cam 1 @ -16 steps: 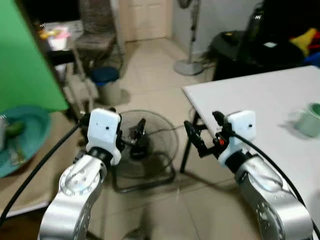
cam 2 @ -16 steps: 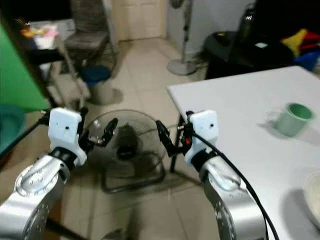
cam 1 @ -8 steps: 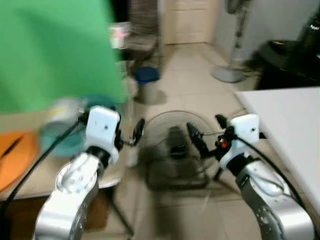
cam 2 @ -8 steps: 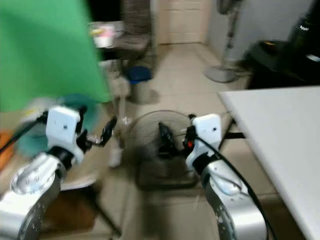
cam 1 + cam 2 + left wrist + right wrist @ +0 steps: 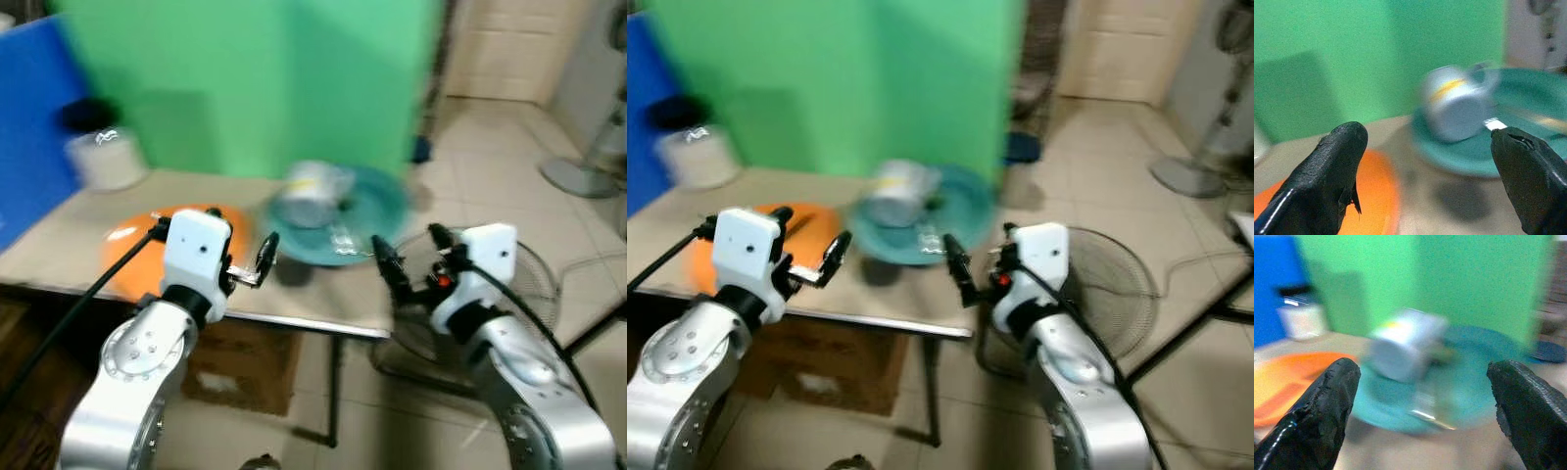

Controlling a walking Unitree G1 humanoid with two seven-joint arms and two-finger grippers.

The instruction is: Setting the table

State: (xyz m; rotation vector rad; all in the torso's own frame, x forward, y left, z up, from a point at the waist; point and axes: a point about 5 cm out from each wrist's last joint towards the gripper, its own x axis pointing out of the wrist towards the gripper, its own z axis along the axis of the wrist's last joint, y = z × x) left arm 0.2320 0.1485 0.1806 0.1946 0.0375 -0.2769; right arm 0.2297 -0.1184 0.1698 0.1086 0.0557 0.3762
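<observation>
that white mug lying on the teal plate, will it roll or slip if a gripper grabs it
The white mug lies on its side on the teal plate, so a nudge may well roll it. Its rounded body looks smooth, probably slippery. The views are blurred, so its handle is hard to place.

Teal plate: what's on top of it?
On the teal plate a white mug with a yellow band lies on its side, with something shiny, likely cutlery, beside it. Blur hides details, and the mug covers the plate beneath it.
</observation>
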